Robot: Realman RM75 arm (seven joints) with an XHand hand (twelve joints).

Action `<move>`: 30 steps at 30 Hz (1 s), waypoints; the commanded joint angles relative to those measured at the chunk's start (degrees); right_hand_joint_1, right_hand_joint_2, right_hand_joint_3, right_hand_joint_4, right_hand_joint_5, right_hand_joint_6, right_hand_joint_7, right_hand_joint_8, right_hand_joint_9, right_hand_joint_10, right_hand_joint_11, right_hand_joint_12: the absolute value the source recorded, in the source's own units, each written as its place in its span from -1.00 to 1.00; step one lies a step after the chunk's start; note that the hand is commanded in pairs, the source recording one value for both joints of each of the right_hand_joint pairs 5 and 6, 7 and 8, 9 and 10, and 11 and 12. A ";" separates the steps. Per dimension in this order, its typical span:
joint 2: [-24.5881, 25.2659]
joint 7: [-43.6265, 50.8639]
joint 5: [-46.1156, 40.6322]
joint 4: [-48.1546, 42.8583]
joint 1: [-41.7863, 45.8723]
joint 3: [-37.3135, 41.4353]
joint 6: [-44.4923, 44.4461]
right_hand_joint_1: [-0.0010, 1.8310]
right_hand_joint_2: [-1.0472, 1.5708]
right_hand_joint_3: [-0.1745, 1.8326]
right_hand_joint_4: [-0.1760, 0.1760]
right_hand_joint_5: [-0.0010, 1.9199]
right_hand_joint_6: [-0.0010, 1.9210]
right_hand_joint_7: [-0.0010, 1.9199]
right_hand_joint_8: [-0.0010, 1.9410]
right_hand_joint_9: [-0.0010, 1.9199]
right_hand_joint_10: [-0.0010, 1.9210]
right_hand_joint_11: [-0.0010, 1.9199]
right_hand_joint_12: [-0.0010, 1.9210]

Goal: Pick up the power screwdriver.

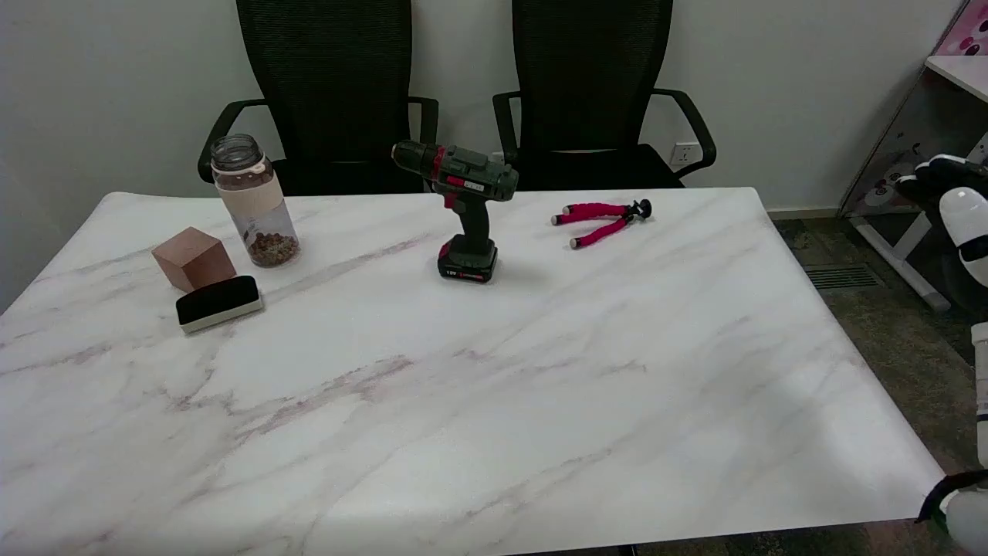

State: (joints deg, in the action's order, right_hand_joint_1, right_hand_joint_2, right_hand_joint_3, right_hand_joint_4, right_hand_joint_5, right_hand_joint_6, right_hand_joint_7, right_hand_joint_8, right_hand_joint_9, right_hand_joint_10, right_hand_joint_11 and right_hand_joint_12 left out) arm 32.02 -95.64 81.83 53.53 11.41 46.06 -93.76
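The power screwdriver [464, 202], dark green and black with red trim, stands upright on its battery base at the table's far middle, its chuck pointing left. My right hand [954, 202] shows only in part at the picture's right edge, raised in the air beyond the table's right side and far from the screwdriver. Nothing is seen in the hand, and the picture edge cuts off part of its right side. A piece of the right arm [965, 513] shows at the lower right corner.
On the marble table [494, 401] a pink flexible tripod [600, 219] lies to the right of the screwdriver. At the far left stand a clear jar [254, 202], a brown cube [193, 258] and a black-topped eraser [219, 303]. Two black chairs [590, 93] stand behind the table.
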 commanded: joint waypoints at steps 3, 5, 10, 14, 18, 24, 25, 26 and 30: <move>-0.20 -1.31 8.25 -0.62 0.30 -0.42 14.05 0.00 0.02 0.08 -0.49 -0.33 -0.34 -0.33 -0.34 -0.28 -0.28 -0.40 -0.40; -0.15 -1.31 10.32 -0.57 -1.61 0.07 18.62 0.00 -0.01 0.09 -0.44 -0.39 -0.39 -0.39 -0.39 -0.31 -0.31 -0.39 -0.39; 0.77 -1.60 18.21 -0.53 -9.10 0.90 32.87 0.00 -0.15 0.13 -0.09 -0.47 -0.47 -0.47 -0.48 -0.40 -0.41 -0.47 -0.47; 4.18 -1.31 22.14 -2.11 -18.50 -2.39 38.95 0.00 -0.20 0.10 0.06 -0.51 -0.51 -0.51 -0.52 -0.43 -0.43 -0.51 -0.51; 8.62 -1.52 22.85 -4.35 -25.15 -6.47 37.86 -0.01 -0.22 0.09 0.09 -0.54 -0.54 -0.54 -0.55 -0.43 -0.43 -0.52 -0.52; 13.51 -1.22 28.01 -3.91 -29.81 -9.16 38.85 0.00 -0.23 0.08 0.09 -0.58 -0.58 -0.58 -0.58 -0.44 -0.44 -0.52 -0.52; 14.55 -1.22 28.84 -3.81 -30.76 -9.75 39.61 0.00 -0.24 0.07 0.09 -0.60 -0.60 -0.60 -0.60 -0.44 -0.44 -0.52 -0.52; 15.49 -1.22 29.40 -3.79 -31.67 -10.36 40.40 0.00 -0.24 0.04 0.08 -0.65 -0.65 -0.65 -0.65 -0.44 -0.44 -0.51 -0.51; 19.90 -1.22 31.25 -5.54 -34.42 -11.78 41.69 0.00 -0.26 0.01 0.13 -0.70 -0.70 -0.70 -0.70 -0.45 -0.45 -0.50 -0.50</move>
State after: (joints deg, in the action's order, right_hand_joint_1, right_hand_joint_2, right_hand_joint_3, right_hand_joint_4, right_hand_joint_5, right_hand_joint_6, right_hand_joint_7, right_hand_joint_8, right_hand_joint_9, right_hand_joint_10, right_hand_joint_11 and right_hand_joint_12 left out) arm 38.81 -96.91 100.86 50.98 -6.65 41.57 -63.23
